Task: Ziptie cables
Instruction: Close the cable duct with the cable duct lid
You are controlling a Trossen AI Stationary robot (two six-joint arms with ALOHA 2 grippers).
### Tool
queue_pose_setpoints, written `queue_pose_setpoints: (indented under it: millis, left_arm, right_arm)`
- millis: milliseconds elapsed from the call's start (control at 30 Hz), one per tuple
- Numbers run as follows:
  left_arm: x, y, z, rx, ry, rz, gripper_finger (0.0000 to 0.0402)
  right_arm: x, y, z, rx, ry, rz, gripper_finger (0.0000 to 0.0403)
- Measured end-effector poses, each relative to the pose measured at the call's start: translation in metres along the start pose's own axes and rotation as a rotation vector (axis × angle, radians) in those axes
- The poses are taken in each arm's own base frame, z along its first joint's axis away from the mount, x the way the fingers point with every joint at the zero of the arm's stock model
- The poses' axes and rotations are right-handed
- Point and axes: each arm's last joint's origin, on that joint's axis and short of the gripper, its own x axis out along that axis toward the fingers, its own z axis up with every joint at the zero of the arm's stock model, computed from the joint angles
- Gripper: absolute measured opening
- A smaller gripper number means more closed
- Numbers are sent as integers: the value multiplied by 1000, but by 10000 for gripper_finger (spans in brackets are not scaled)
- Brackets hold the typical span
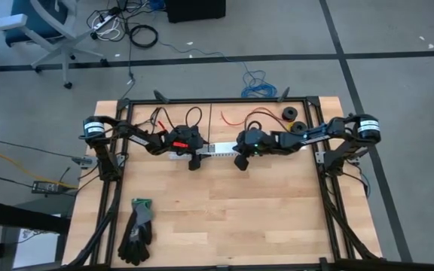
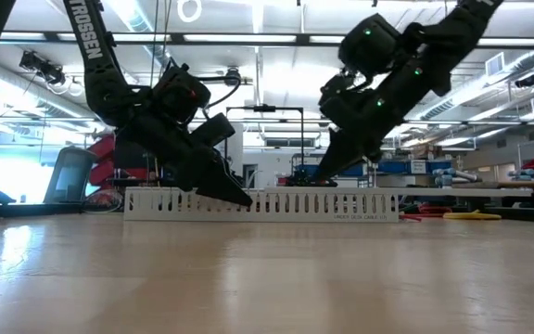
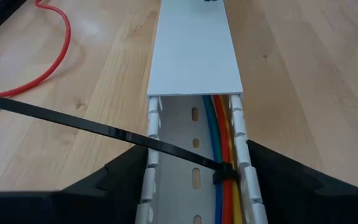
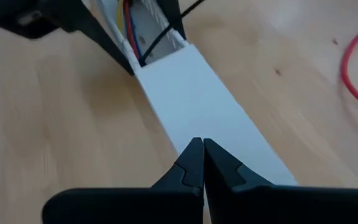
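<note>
While the cables (image 3: 224, 149) lie inside the white slotted channel (image 3: 194, 134) at frame centre, cinched by a black ziptie (image 3: 226, 172), the left tool (image 3: 194, 186) is spread, straddling the channel's walls. Right tool (image 4: 202, 163) is pressed together, empty, above the channel's white lid (image 4: 213, 118).

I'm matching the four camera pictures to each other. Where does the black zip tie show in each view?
High view: too small to tell.
Low view: hidden behind the channel's slotted wall.
Left wrist view: black zip tie runs diagonally to the cables.
Right wrist view: thin strap beyond the cover.
Shared landmark: white channel.
</note>
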Motion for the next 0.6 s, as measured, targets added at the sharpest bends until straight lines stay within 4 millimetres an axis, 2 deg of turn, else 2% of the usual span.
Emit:
queue_pose_setpoints:
  millis: [267, 333, 433, 600]
  left_arm:
    - [0, 0, 0, -1, 1, 0, 257]
    - [0, 0, 0, -2, 1, 0, 257]
    - [0, 0, 0, -1, 0, 0, 256]
    - [0, 0, 0, -7, 0, 3, 256]
  right_arm:
    - [-5, 3, 19, -33, 93, -32, 0]
    - [0, -1, 21, -23, 103, -40, 0]
    - [19, -9, 19, 2, 147, -3, 0]
    - [64, -6, 34, -46, 158, 76, 0]
